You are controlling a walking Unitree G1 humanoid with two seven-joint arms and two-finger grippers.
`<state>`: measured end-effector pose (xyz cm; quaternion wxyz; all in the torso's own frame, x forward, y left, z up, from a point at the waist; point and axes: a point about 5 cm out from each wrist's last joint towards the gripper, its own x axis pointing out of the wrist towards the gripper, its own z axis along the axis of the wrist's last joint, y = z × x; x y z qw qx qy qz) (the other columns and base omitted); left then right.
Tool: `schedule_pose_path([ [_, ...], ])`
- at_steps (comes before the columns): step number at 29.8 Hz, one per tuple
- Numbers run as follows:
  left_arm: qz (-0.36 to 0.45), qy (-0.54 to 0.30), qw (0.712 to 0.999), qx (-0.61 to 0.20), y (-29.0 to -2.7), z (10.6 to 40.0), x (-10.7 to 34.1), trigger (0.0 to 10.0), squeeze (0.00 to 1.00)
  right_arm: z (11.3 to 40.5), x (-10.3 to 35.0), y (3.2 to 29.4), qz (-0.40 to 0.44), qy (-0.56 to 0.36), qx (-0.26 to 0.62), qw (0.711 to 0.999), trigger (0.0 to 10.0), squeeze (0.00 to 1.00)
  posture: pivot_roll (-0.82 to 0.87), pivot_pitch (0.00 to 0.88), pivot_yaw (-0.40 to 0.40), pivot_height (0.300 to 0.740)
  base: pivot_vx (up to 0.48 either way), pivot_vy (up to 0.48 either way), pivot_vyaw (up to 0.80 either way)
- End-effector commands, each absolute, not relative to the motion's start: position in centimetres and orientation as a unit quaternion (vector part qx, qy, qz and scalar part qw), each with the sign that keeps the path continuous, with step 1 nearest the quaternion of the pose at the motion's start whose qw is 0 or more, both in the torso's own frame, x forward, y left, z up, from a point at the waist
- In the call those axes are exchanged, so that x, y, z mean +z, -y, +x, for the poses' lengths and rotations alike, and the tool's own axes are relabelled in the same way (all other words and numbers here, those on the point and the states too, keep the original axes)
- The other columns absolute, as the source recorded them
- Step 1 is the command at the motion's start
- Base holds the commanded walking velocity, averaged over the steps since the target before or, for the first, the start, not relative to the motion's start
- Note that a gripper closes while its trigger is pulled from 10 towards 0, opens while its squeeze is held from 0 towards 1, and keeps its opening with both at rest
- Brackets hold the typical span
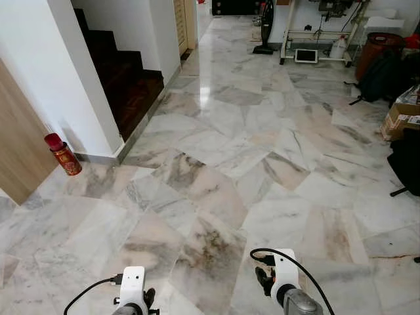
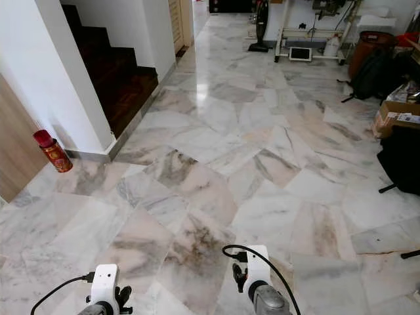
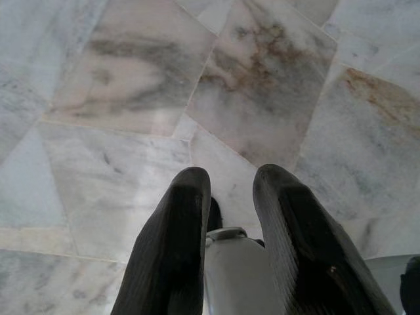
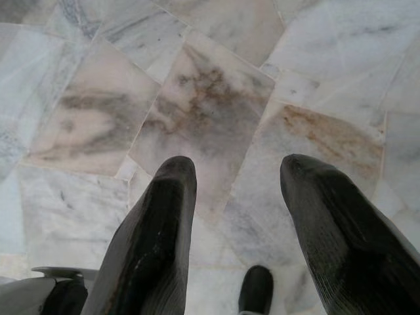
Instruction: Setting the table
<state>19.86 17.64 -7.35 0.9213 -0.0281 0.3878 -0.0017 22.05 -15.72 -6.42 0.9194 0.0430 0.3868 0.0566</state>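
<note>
- Your left gripper (image 3: 226, 187) hangs low, pointing down at the marble floor (image 1: 216, 164); its jaws stand slightly apart, released, grasping nothing. A silver part of the robot shows between the fingers (image 3: 177, 236) in the left wrist view.
- Your right gripper (image 4: 239, 174) also hangs low over the floor, jaws spread wider, released and empty.
- In the head views, your two wrists appear at the lower edge, each with a white housing and a black cable.
- A red canister (image 1: 63, 154) stands at the foot of the white wall (image 1: 46, 79), beside the dark staircase (image 1: 125, 79); its label carries gold markings too small to read.
- At the far right you see a cardboard box (image 1: 400, 118) with an unreadable label, a black backpack (image 1: 380, 75) and a white rack (image 1: 315, 39).
- No tableware can be made out, so the task's things cannot be located.
- The wrist views add only floor tiles with brown veining.
</note>
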Motion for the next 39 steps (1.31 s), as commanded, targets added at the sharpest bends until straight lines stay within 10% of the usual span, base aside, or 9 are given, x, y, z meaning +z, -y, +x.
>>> schedule_pose_path([
  [1, -0.029, -0.388, 0.921, 0.001, -17.6, 19.7, -7.4, 10.0, 0.0, 22.5, -6.1, 15.8, 0.038, -0.381, 0.06, 0.922, 10.0, 0.0, 0.09, 0.0, -0.012, 0.74, 0.0, 0.0, 0.0],
  [39, -0.019, -0.394, 0.919, 0.005, -17.4, 19.0, -7.8, 10.0, 0.0, 22.1, -6.5, 16.0, 0.011, -0.403, 0.062, 0.913, 10.0, 0.0, 0.1, 0.0, -0.031, 0.74, 0.0, 0.0, -0.5],
])
